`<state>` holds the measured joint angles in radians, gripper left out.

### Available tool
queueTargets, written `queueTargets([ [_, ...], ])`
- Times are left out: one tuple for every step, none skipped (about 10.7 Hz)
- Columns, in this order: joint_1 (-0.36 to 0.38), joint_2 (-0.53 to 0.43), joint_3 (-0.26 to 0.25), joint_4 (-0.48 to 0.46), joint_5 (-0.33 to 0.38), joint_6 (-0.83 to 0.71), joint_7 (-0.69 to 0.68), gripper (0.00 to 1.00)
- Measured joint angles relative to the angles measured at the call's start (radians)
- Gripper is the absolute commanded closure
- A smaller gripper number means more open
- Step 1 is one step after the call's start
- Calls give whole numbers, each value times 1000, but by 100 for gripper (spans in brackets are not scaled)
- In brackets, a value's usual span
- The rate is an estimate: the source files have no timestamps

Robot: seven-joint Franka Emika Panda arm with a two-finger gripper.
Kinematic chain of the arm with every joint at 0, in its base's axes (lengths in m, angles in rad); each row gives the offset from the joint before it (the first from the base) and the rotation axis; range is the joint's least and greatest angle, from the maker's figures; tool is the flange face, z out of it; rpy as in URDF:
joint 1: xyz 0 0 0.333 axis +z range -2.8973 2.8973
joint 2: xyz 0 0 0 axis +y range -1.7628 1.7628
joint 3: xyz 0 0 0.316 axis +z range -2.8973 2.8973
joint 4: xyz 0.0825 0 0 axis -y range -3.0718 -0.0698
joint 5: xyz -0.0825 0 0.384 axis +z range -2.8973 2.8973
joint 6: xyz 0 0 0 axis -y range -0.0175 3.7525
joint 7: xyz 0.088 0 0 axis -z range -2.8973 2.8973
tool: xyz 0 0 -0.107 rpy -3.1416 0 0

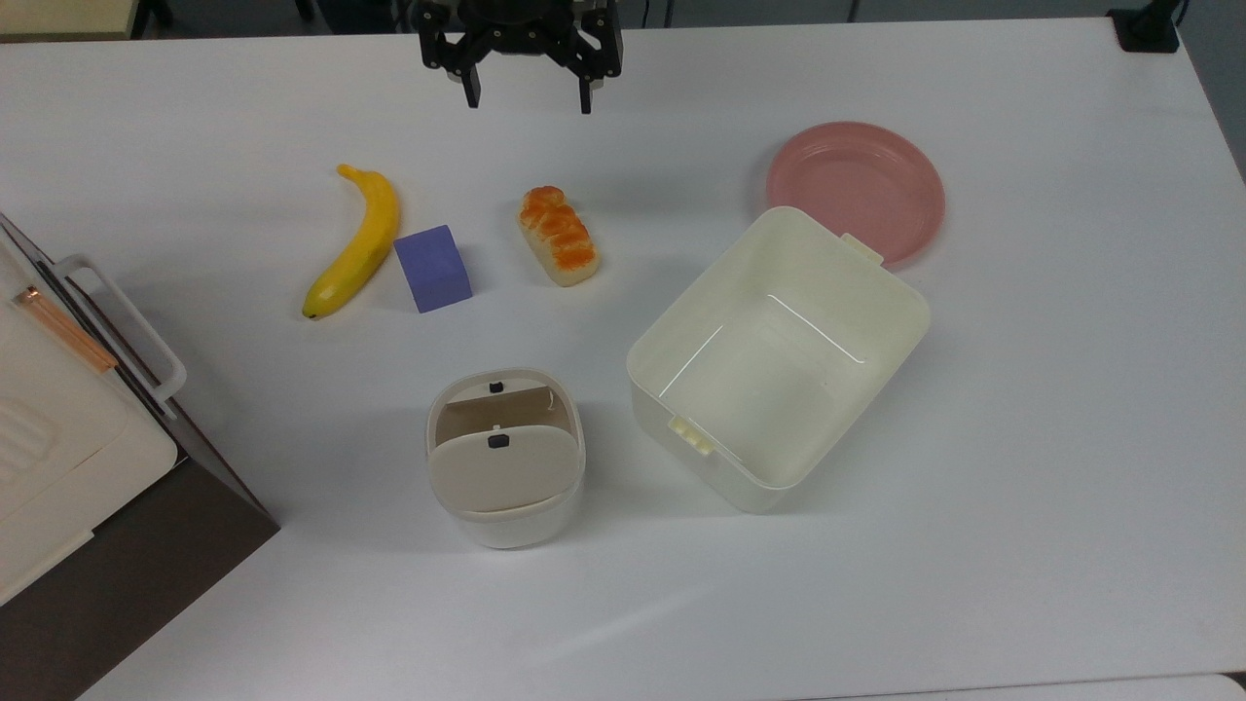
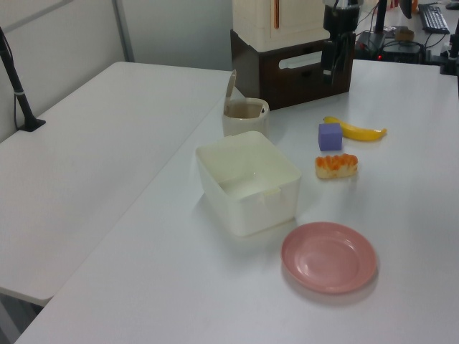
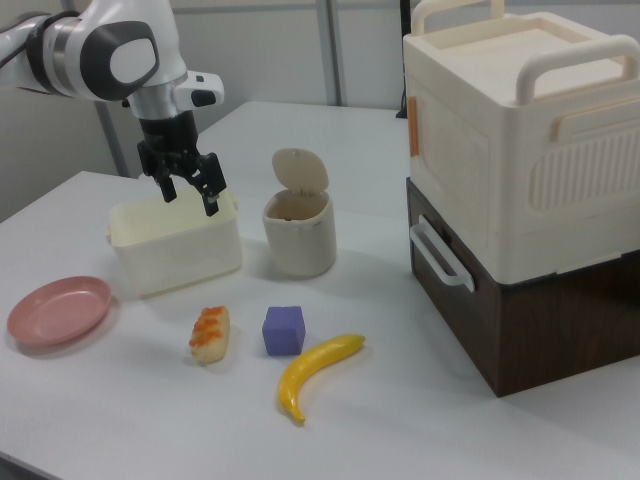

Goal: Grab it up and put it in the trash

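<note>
Item: claw (image 1: 530, 100), black, two-fingered, on a white arm. We record its fingers spread wide with nothing between them, and it hangs in the air above the white table (image 1: 1022, 438); in the right view (image 3: 190, 198) it appears over the rim of the cream tub (image 3: 175, 245). Item: paper wad; we cannot tell where it lies. Item: small white bin (image 1: 511, 526), well below the claw in the top view and slightly to the top view's left. Its beige swing flap (image 1: 496, 472) is tipped up and the mouth is open; in the right view the bin (image 3: 300, 245) stands to the right view's right of the claw. Item: orange-glazed bread loaf (image 1: 558, 234), nearest the claw, just below it in the top view. Item: purple cube (image 1: 433, 268), below the claw towards the top view's left, with a banana (image 1: 360, 243) just beside it, farther to the top view's left. Item: cream tub (image 1: 900, 302), open, below the claw to the top view's right. Item: pink plate (image 1: 855, 190), to the top view's right of the claw, its edge partly behind the tub's corner. Item: brown and cream storage box (image 1: 58, 467), well apart from the claw at the top view's lower left.
</note>
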<state>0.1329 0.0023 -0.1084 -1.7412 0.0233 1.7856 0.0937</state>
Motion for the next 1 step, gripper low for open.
queueTargets([
  [-1,1,0,-1,0,0,2,0],
])
